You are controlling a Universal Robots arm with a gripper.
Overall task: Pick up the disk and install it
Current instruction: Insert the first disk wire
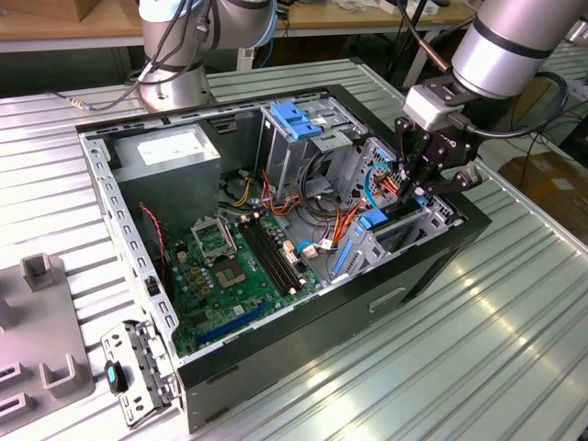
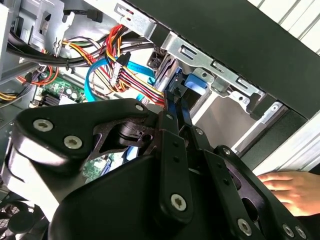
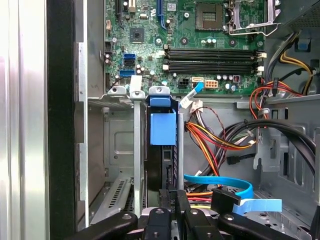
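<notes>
One case: an open black computer case lies on its side on a slatted metal table, its inside facing up.
Case contents: a green motherboard, a grey power supply box with a white sticker, a silver cage with a blue handle, bundles of red, orange and yellow wires, and a drive bay at the exterior view's right end.
Drive bay: one blue-framed disk stands on edge in a slot between two silver metal uprights, its blue tab showing at the end nearer the motherboard; in the exterior view its blue frame shows just below the gripper.
Gripper: one black gripper reaches down into the bay; in the second wrist view its fingers are drawn close together on the disk's thin edge, pinching it with almost no gap between them.
Blue cables: one flat light-blue ribbon curls beside the bay in the first wrist view.
Memory slots: four long black slots lie side by side on the board.
Arms: two, one working at the bay and one based behind the case.
Person: one hand rests outside the case wall in the second wrist view.
Table, outside the case: one silver bracket with a blue clip and one grey fixture plate.
</notes>
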